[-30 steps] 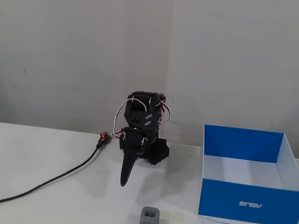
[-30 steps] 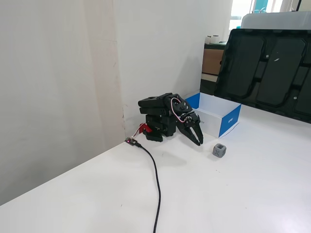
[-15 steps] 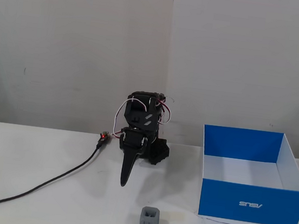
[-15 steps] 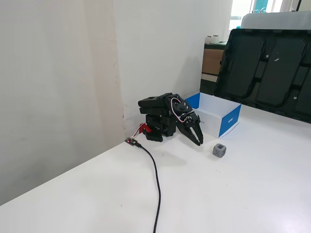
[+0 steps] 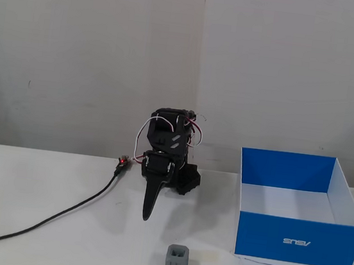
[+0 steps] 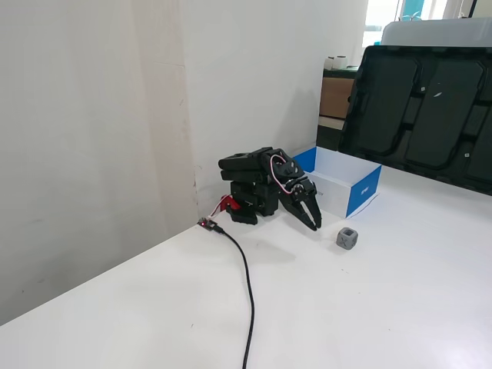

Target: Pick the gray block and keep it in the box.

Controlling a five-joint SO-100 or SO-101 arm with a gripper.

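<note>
Closest to the camera is the white worktop point(image 5: 41, 187), then the box point(image 5: 296, 241), sitting empty off to the right in that front fixed view. Arm's folded up, claw point(image 6: 314, 221) tips look nearly together, holding nothing. Gray block point(image 5: 178, 260) sits just ahead of the claw, untouched. So it's pre-reach: next move means opening up and dropping over the block.

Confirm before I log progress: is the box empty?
Empty as far as visible: the box shows only white inside; the gray block sits on the table outside it.
</note>
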